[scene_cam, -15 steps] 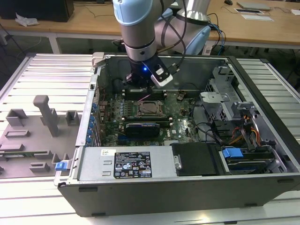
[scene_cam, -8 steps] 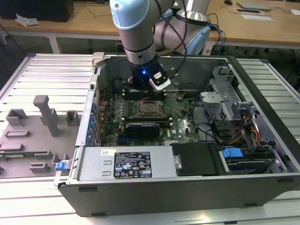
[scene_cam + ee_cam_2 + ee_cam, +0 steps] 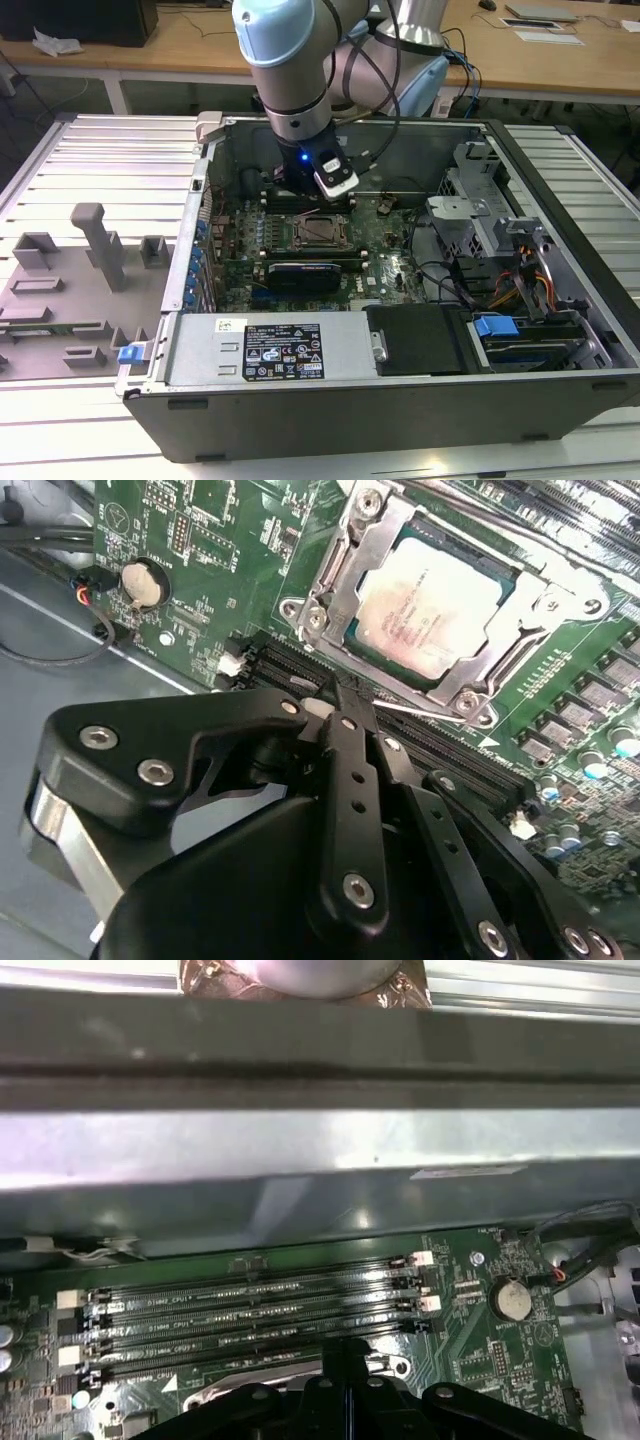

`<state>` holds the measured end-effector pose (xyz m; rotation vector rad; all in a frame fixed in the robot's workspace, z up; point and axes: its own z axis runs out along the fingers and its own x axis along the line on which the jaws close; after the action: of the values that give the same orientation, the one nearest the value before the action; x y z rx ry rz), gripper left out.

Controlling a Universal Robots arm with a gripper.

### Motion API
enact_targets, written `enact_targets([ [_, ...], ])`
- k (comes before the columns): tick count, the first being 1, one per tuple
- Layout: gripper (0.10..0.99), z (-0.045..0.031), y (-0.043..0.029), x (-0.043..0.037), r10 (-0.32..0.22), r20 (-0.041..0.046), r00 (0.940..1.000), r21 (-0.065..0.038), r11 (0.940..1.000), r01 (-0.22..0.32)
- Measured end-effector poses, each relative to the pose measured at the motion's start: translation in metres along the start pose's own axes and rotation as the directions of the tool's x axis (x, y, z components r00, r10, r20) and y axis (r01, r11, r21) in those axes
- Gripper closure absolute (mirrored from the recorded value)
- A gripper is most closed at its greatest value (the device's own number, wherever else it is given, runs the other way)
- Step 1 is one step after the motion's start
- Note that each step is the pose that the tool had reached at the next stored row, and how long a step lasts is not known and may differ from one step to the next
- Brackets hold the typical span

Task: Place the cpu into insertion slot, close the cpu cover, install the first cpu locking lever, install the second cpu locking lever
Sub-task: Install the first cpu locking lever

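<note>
In the second wrist view, the gripper (image 3: 342,698) is shown with its fingers brought together, positioned over the black memory slots (image 3: 285,662), just beside the cpu cover (image 3: 345,570). The cover is laid flat on the insertion slot (image 3: 385,663). The cpu (image 3: 430,605) is seated inside the cover's window, silver face up. The green circuit board (image 3: 200,540) is seen beyond.

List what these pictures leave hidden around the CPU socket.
- Insertion slot pins: second wrist view, covered by the cpu and cpu cover.
- Whether the locking levers are latched: exterior view, too small; second wrist view, the gripper blocks the slot's near edge.
- Anything beneath the shut gripper: both wrist views, hidden by its own black fingers.
</note>
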<state>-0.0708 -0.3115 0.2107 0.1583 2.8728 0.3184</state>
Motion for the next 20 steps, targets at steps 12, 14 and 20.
enact_targets([
  [12,0.98,0.0028,0.0088,0.0015,0.041,0.0102,0.9991,0.01,0.9991,-0.041],
  [14,0.98,0.0041,0.0085,0.0018,0.06,0.0151,0.9981,0.015,0.9981,-0.06],
  [20,0.98,0.0093,0.0087,0.0032,0.121,0.0314,0.9921,0.029,0.9921,-0.122],
])
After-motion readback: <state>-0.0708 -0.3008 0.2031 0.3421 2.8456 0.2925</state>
